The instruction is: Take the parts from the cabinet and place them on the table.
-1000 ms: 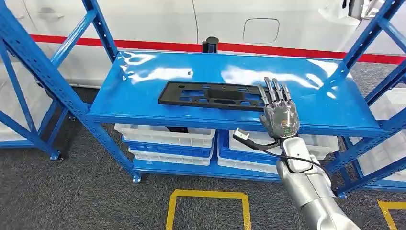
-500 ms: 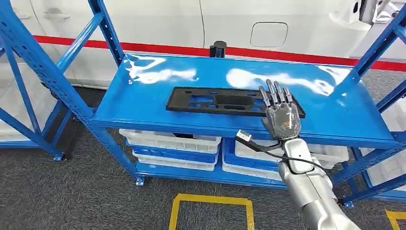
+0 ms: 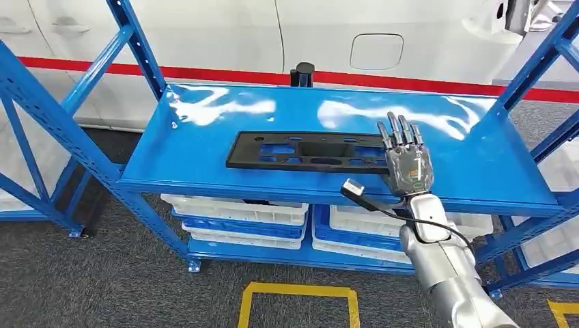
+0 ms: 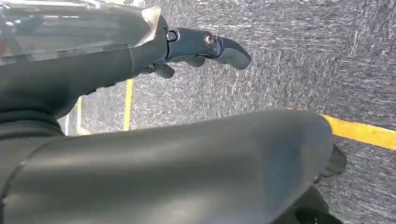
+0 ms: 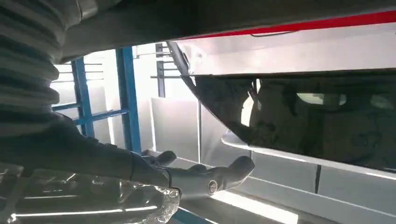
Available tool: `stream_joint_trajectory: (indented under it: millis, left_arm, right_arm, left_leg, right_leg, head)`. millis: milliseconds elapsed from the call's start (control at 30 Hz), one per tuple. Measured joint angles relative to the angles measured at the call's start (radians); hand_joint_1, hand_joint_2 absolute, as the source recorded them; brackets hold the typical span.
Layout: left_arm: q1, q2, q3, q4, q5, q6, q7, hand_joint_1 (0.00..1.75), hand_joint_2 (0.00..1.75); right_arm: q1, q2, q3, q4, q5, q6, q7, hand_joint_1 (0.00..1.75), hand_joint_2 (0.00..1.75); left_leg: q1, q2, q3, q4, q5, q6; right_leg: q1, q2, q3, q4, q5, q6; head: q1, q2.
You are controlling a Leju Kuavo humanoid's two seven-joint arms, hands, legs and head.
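— While we look down from the head, what do we have around us?

— We face a blue shelf rack [image 3: 205, 179], its top shelf across the middle of the frame. On that shelf lies the part, a long flat black panel [image 3: 300, 152] with cut-outs, just left of centre and parallel to the front edge. Below it, in the lower middle, white bins [image 3: 235, 195] sit on the lower shelves. A small black post [image 3: 302, 72] stands at the shelf's far edge, top centre, and behind it runs a white car body [image 3: 205, 34] with a red stripe [image 3: 136, 70]. Yellow floor tape [image 3: 297, 294] marks the grey carpet at the bottom.

— Does anything stand between us and the panel?

— Blue uprights frame the shelf at the far left and right, well apart from the panel. A black cable [image 3: 369, 201] with a plug end loops out to the left of our right wrist — in front of the shelf's front edge.

— And our right hand?

— Our right hand [image 3: 408, 164] is right of centre, raised palm-away at the panel's right end, fingers [image 3: 399, 131] straight, pointing up and slightly apart. Their bases overlap the panel's end in the head view; whether they touch it we cannot tell. It holds nothing.

— The left?

— Our left hand [image 4: 154, 51] lies at the upper left of its wrist view, over grey carpet and yellow tape — a dark finger [image 4: 210, 46] reaches out nearly straight, with nothing in its grasp.
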State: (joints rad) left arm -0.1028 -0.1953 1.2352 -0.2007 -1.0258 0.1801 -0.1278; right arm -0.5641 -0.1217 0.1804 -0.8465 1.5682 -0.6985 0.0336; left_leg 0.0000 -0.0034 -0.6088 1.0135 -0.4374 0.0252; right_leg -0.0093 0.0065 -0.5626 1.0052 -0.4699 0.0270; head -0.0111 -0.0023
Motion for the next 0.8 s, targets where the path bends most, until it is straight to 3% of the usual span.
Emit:
stream_joint_trajectory:
  millis: [33,67,100,200,233,300,333,467,800]
  left_arm:
    - [0.001,0.000,0.000,0.000,0.000,0.000,0.000,0.00,0.00]
    - [0.002,0.000,0.000,0.000,0.000,0.001,-0.001,0.00,0.00]
    - [0.001,0.000,0.000,0.000,0.000,0.004,-0.002,0.00,0.00]
    - [0.001,0.001,0.000,0.000,-0.001,0.008,-0.005,0.00,0.00]
    - [0.001,0.001,0.000,0.000,-0.001,0.009,-0.005,0.00,0.00]
    - [0.001,0.001,0.000,0.000,0.000,0.009,-0.005,0.00,0.00]
    - [0.001,0.001,0.000,0.000,0.000,0.009,-0.005,0.00,0.00]
    - [0.001,0.001,0.000,0.000,0.004,0.019,-0.002,0.00,0.00]
    - [0.001,0.001,0.000,0.000,0.001,0.027,0.008,0.00,0.00]
  right_arm:
    - [0.000,0.000,-0.004,0.003,0.000,0.000,0.000,0.10,1.75]
    - [0.000,0.000,-0.008,0.006,0.000,0.000,0.000,0.35,1.75]
    - [-0.001,0.002,-0.010,0.011,0.000,0.002,0.000,0.82,1.75]
    - [-0.007,0.005,-0.021,0.028,0.000,0.005,-0.004,0.87,1.75]
    - [-0.011,0.005,-0.026,0.034,0.000,0.005,-0.008,0.98,1.75]
    - [-0.016,0.007,-0.035,0.043,-0.001,0.006,-0.014,1.54,1.75]
    - [-0.017,0.007,-0.037,0.046,-0.001,0.007,-0.015,1.59,1.75]
    - [-0.024,0.016,-0.042,0.063,0.000,0.014,-0.020,1.71,1.75]
    - [-0.041,0.031,-0.060,0.092,0.002,0.010,-0.021,1.73,1.75]
  left_leg:
    - [0.001,0.000,0.001,-0.003,0.006,-0.005]
    - [-0.003,-0.001,0.001,-0.003,0.006,-0.005]
    - [-0.007,-0.002,0.001,-0.002,0.006,-0.003]
    - [-0.011,-0.005,0.001,-0.002,0.004,0.006]
    - [-0.012,-0.005,0.001,-0.002,0.003,0.007]
    - [-0.012,-0.005,0.001,-0.002,0.003,0.008]
    - [-0.013,-0.005,0.001,-0.002,0.002,0.009]
    - [-0.014,-0.005,0.001,-0.002,0.002,0.013]
    - [-0.011,-0.005,0.001,-0.002,0.002,0.014]
  right_leg:
    - [0.009,0.000,-0.001,0.004,-0.004,-0.006]
    - [0.006,-0.001,0.000,0.003,-0.003,-0.005]
    - [0.004,-0.002,0.000,0.002,-0.002,-0.004]
    - [0.001,-0.005,0.004,-0.004,-0.002,-0.003]
    - [0.001,-0.005,0.005,-0.005,-0.002,-0.002]
    - [0.000,-0.005,0.006,-0.008,-0.001,0.001]
    - [0.000,-0.005,0.006,-0.009,-0.001,0.006]
    - [-0.001,-0.005,0.006,-0.009,0.000,0.007]
    - [0.001,-0.005,0.006,-0.009,0.000,0.007]
  head:
    - [-0.001,0.000]
    - [0.000,0.000]
    - [0.000,0.000]
    - [0.000,0.000]
    - [-0.001,0.000]
    - [0.000,0.000]
    - [0.000,0.000]
    - [0.000,0.000]
    - [-0.001,0.000]
